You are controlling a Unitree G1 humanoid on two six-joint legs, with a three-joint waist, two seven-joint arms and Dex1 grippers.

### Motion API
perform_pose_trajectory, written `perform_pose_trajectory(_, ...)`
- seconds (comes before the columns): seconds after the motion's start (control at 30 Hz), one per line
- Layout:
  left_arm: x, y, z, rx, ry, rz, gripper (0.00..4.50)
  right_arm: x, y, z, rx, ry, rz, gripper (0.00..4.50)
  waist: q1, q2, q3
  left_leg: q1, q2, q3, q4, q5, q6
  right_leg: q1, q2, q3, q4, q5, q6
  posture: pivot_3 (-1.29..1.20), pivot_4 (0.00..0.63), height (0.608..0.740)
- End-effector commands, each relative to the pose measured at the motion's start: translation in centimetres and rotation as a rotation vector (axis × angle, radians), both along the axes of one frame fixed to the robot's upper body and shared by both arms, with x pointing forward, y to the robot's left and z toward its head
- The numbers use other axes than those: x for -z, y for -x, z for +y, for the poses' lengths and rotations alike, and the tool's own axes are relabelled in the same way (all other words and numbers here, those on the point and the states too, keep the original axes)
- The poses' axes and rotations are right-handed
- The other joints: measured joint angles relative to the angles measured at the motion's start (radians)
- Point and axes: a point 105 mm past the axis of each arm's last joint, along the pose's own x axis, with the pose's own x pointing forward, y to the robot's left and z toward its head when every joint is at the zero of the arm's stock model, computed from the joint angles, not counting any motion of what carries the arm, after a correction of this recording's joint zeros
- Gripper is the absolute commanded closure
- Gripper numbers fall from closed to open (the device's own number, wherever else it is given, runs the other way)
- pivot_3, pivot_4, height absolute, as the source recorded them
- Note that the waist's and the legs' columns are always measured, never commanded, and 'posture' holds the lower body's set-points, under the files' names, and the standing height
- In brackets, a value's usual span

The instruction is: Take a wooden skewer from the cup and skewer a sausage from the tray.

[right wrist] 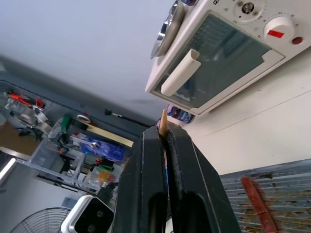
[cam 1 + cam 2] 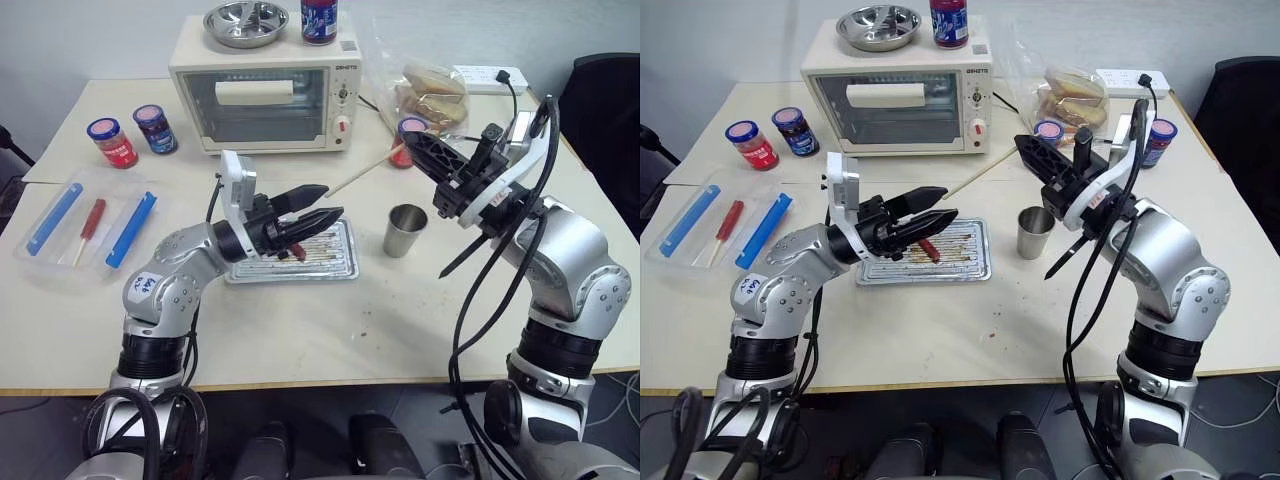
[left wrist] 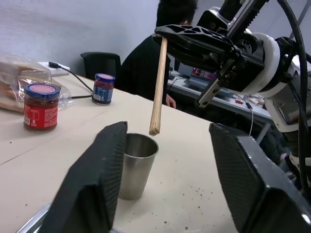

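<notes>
Your right gripper (image 2: 1040, 158) is clamped on the skewer (image 2: 980, 175), holding it near one end so most of the stick reaches out toward your left gripper, clear of the cup (image 2: 1035, 232) it belongs to. In the right wrist view only a short pointed tip pokes past the fingers (image 1: 187, 179), so I judge the long free end is the blunt one; check which end you mean to drive in.

Your left gripper (image 2: 930, 222) hovers over the tray (image 2: 975, 265), jaws partly apart and empty, fingers either side of nothing yet. The sausage (image 2: 929, 248) lies on the tray's ribbed bottom, under those fingers, back from their tips. That placement reads as preparation to take the skewer's free end.

Both arms point inward at each other, which suits two-handed handling of the skewer. Next you likely need to close the left on the skewer's free end and line the stick up along the sausage's length.
</notes>
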Motion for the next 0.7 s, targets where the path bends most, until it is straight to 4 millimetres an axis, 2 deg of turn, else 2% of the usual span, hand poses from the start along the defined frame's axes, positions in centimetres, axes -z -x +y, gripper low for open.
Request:
perform_pose_trajectory(0.03, -1.4, 0.5, -0.9, 0.026, 0.011, -0.067, 2.44, -1.1, 1.1, 0.3, -0.020, -0.013, -0.061, 4.50, 0.001, 0.000, 0.000, 0.000, 0.000, 0.000, 0.000, 0.000, 0.000, 0.000, 0.000, 0.000, 0.000, 0.000, 0.000, 0.00, 0.150, 0.740)
perform_pose_trajectory(0.47, -2.3, 0.1, -2.3, 0.032, 0.057, -0.094, 2.44, -1.2, 1.3, 0.5, -0.030, -0.032, -0.070, 4.50, 0.006, 0.000, 0.000, 0.000, 0.000, 0.000, 0.000, 0.000, 0.000, 0.000, 0.000, 0.000, 0.000, 0.000, 0.000, 0.00, 0.150, 0.740)
perform_pose_trajectory(0.6, -2.3, 0.0, -2.4, 0.029, 0.067, -0.093, 3.15, -1.5, 1.4, 0.6, -0.033, -0.047, -0.079, 4.50, 0.007, 0.000, 0.000, 0.000, 0.000, 0.000, 0.000, 0.000, 0.000, 0.000, 0.000, 0.000, 0.000, 0.000, 0.000, 0.00, 0.150, 0.740)
perform_pose_trajectory(0.7, -2.3, -0.3, -2.3, 0.022, 0.061, -0.092, 3.87, -1.8, 1.6, 0.7, -0.035, -0.067, -0.092, 4.50, 0.007, 0.000, 0.000, 0.000, 0.000, 0.000, 0.000, 0.000, 0.000, 0.000, 0.000, 0.000, 0.000, 0.000, 0.000, 0.00, 0.150, 0.740)
